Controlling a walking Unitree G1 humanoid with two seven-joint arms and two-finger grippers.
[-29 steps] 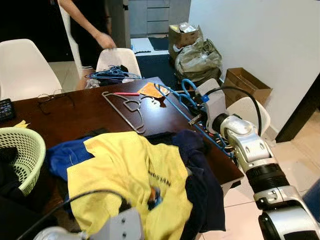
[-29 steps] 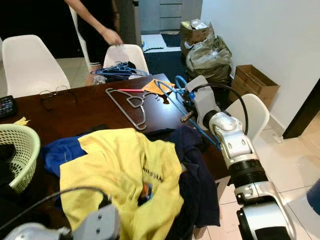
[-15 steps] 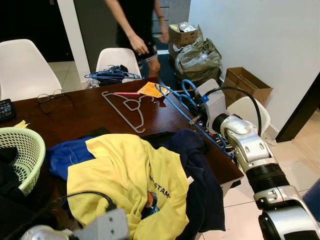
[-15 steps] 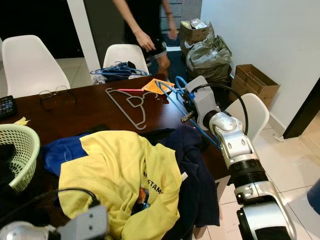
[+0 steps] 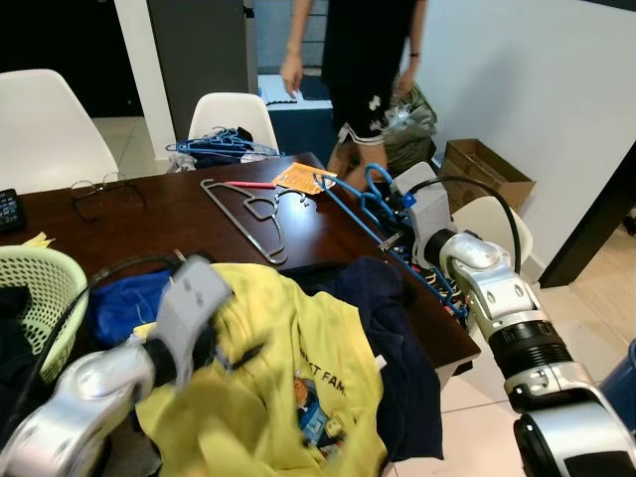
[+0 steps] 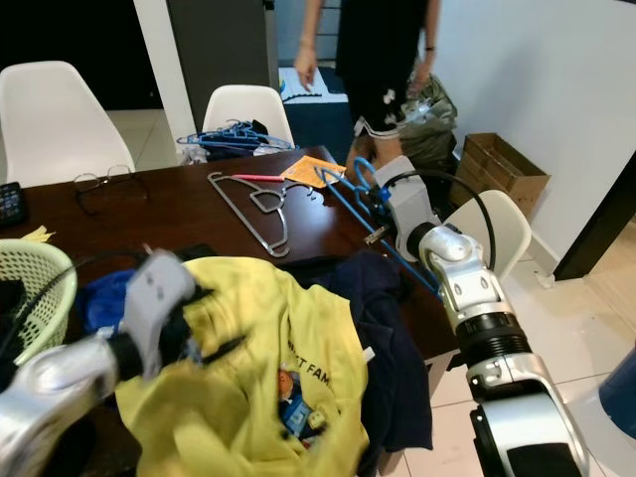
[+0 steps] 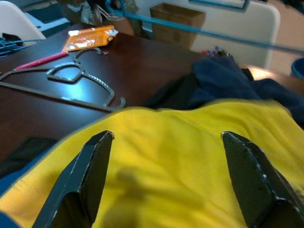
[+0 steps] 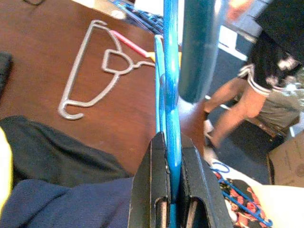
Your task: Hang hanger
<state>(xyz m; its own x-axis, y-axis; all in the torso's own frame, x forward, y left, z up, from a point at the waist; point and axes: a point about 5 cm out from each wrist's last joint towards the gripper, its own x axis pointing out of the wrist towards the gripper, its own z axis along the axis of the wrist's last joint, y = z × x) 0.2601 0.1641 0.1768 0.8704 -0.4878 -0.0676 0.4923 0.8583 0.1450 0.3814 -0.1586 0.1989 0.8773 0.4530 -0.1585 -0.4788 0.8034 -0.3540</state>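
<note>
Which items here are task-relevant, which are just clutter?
In play:
- blue hanger, clamped in right gripper
- yellow T-shirt, left gripper open over it

Lying about:
- grey hanger
- navy garment
- eyeglasses
- orange packet
- green laundry basket

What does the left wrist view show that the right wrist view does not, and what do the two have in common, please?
The left wrist view alone has the left gripper, open, above the yellow shirt, and the orange packet farther back on the table.

The right wrist view alone has the right gripper shut on the blue hanger, and a person's legs beyond the table.

Both take in the grey hanger lying flat on the dark wooden table, the pink pen beside it, and the navy garment.
</note>
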